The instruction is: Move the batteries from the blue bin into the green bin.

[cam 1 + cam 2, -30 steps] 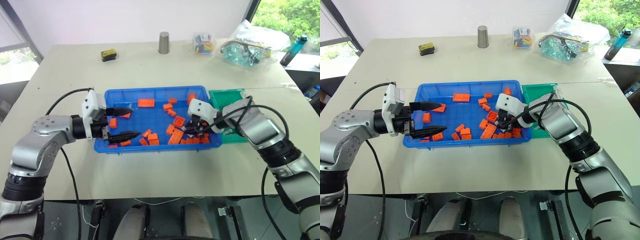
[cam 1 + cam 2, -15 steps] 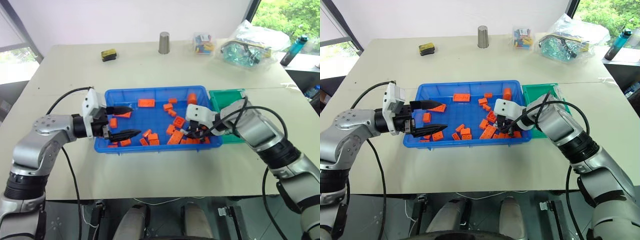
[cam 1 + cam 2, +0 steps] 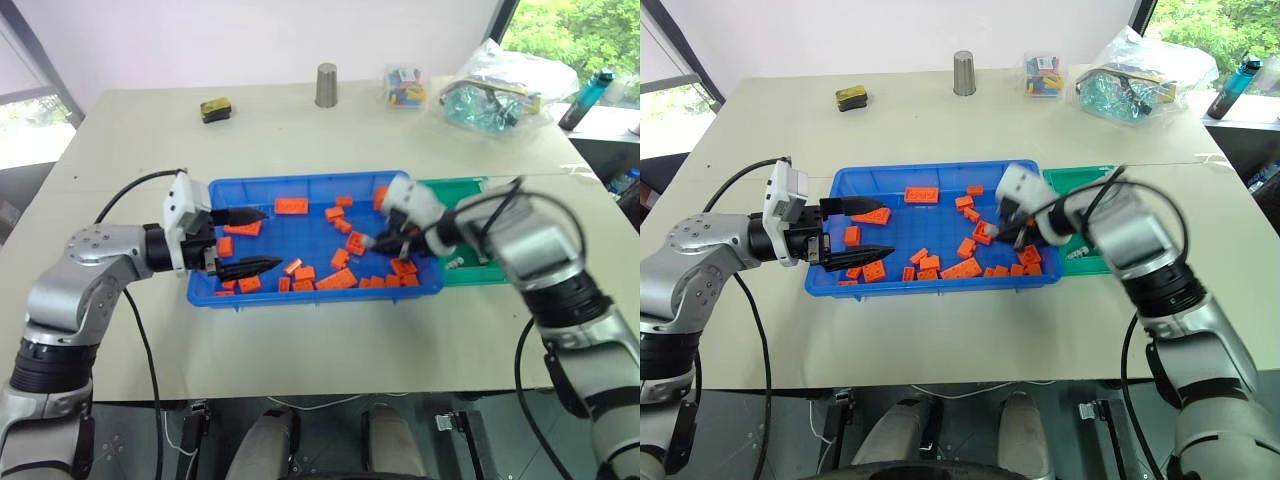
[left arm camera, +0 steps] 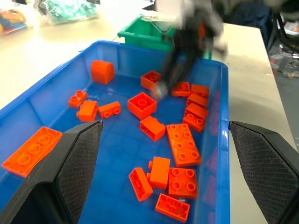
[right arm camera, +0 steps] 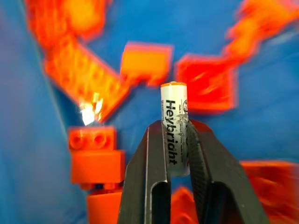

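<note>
The blue bin [image 3: 315, 184] sits mid-table with several orange bricks [image 3: 336, 279] scattered in it. My right gripper [image 3: 378, 240] hangs above the bin's right part, raised off the bricks. In the right wrist view its fingers are shut on one battery [image 5: 174, 121], a silver cylinder with black lettering that stands upright between the pads. The green bin [image 3: 470, 186] touches the blue bin's right side, and a small pale piece [image 3: 455, 263] lies on its floor. My left gripper [image 3: 255, 240] stands open over the blue bin's left end, holding nothing.
At the back of the table stand a metal cup [image 3: 327, 85], a yellow-black object [image 3: 216, 109], a clear box of coloured pieces [image 3: 406, 86] and crumpled plastic bags [image 3: 490, 95]. A blue bottle [image 3: 588, 98] stands at the far right.
My right gripper has closed on a battery among the bricks at the bin's front right and lifted it. Some bricks there shifted. The left arm has stayed put.
</note>
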